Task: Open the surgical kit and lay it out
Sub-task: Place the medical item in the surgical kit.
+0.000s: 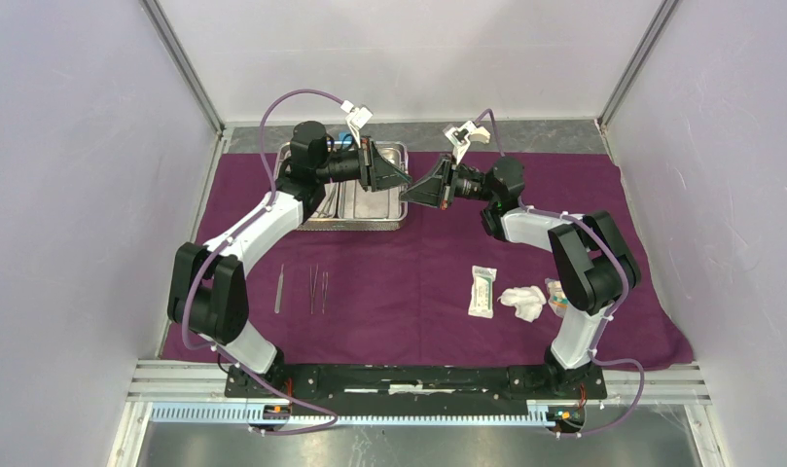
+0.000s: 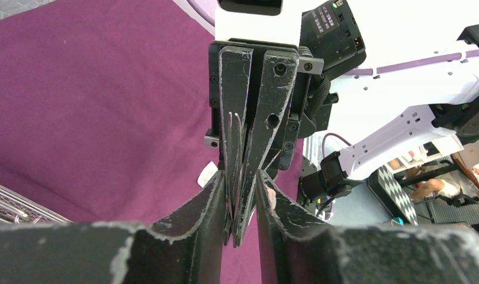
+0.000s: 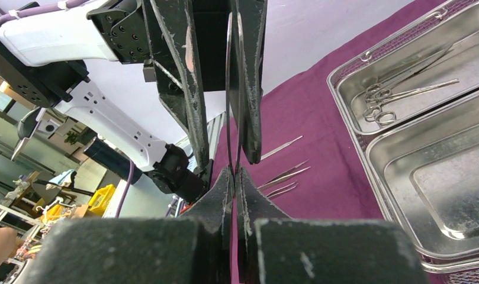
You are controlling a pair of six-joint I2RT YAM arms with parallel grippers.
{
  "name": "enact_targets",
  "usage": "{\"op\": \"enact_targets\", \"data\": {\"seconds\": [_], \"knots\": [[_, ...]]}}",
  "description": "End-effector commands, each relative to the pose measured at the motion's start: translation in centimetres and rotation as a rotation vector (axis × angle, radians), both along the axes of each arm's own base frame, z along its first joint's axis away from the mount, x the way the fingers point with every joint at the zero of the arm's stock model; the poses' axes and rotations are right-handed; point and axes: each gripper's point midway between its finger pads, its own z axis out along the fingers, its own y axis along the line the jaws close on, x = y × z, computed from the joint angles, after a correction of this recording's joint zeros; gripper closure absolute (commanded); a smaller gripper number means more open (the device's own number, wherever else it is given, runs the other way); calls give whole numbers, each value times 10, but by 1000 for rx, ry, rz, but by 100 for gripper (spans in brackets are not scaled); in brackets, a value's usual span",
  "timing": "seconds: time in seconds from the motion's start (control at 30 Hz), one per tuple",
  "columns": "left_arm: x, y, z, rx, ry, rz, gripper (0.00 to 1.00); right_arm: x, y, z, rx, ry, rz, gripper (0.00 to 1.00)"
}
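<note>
R pincer (image 3: 234, 170) clamps tweezers (image 2: 235, 154); L pincer (image 2: 241, 176) straddles them.

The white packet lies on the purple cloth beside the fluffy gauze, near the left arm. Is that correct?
No. The white packet lies on the purple cloth beside the gauze, but near the right arm, not the left. The top view shows it.

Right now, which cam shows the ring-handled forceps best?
Right wrist: the forceps lie unobstructed in one compartment of the tray, rings visible. Top external shows only thin lines beside the left arm; left wrist catches just a tray corner, no forceps.
</note>
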Motion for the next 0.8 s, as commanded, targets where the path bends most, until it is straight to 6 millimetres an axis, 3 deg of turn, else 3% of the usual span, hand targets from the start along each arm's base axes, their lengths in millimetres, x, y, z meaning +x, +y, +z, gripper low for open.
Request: {"op": "enact_targets", "data": {"seconds": [0.0, 0.2, 0.77], "knots": [[-4, 0, 20, -14, -83, -5, 65, -5, -1, 8, 20, -55, 10, 100], [-2, 2, 21, -11, -93, 8, 64, -6, -1, 9, 19, -59, 10, 100], [0, 5, 18, -9, -87, 23, 76, -6, -1, 7, 13, -57, 6, 100]]}}
